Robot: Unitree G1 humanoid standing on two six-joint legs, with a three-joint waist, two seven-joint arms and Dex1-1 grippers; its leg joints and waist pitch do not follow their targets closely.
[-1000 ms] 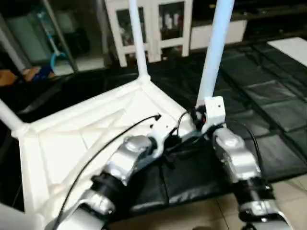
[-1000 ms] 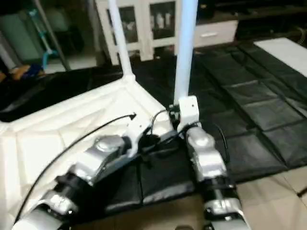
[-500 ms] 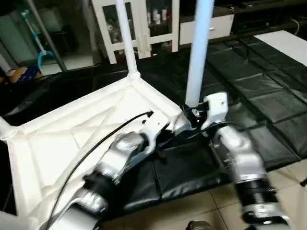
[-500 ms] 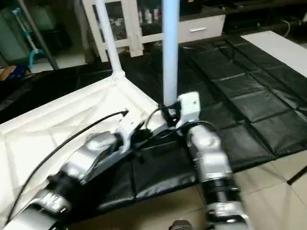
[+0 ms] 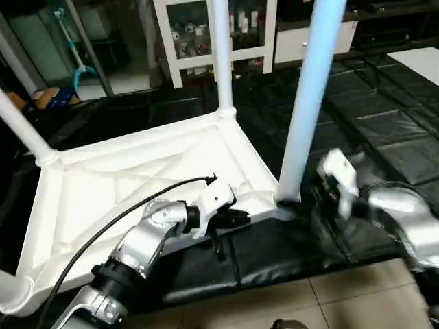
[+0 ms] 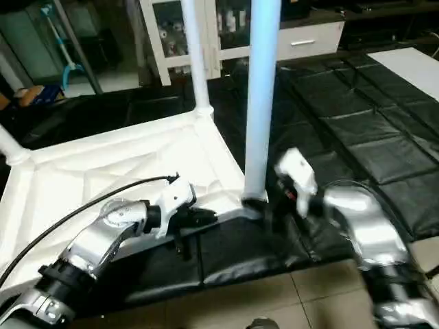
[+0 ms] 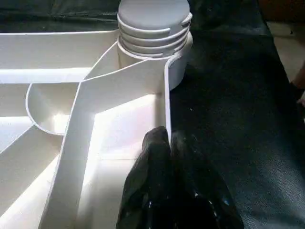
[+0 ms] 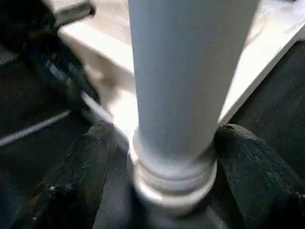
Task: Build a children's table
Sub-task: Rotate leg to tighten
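A: Where's our tabletop (image 5: 137, 185)? 
B: Upside down on the black mat (image 5: 384, 123) — four legs up.
A: Grippers?
B: Left gripper (image 7: 167, 143) pinched shut on the rim; right fingers (image 8: 90, 157) spread around the near leg (image 5: 309, 103).

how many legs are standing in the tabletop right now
4: near leg at the right corner, far leg at the back corner, left leg at the left corner; the nearest-left corner is partly cut off, with a fourth.

We see our left gripper (image 6: 206, 219) closed at the near edge of the upturned tabletop (image 6: 82, 178). Just beyond it, toward our right wrist (image 6: 296, 179), a white leg (image 6: 260, 103) stands upright in the near corner socket (image 6: 252, 204).
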